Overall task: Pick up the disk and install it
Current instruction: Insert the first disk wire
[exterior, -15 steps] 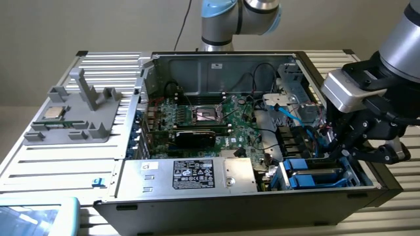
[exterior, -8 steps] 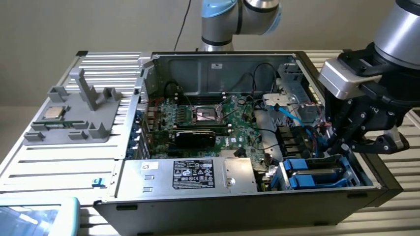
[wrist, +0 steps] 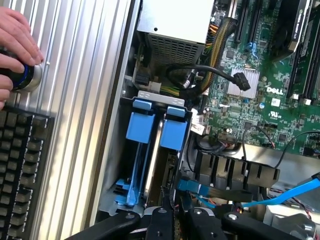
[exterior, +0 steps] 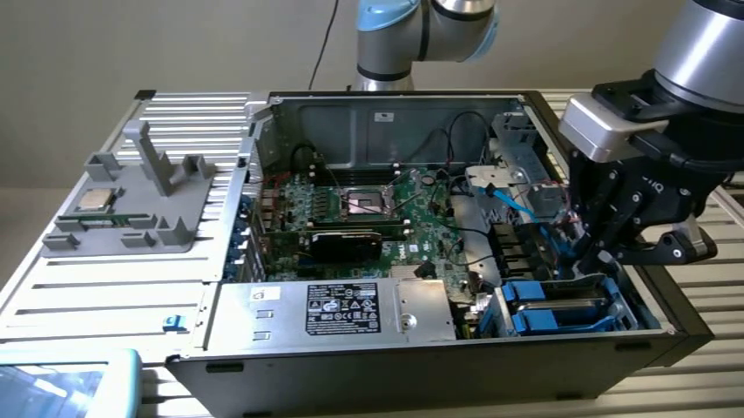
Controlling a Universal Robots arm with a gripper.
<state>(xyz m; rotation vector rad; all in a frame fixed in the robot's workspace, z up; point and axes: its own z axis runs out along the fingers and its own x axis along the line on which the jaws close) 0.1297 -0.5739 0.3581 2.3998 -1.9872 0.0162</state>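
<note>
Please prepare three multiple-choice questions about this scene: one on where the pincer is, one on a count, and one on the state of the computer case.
1. Where is the pincer in the exterior view?
A) above the grey stand
B) above the silver box
C) above the drive bay, on that view's right

2. How many blue frames stand side by side in the bay?
A) two
B) one
C) four

3. The computer case is:
A) shut
B) open, with the board showing
C) upside down

Answers:
1 C, it hangs over the bay at the case's corner.
2 A, the wrist view shows a pair.
3 B, no panel covers the board.
</note>
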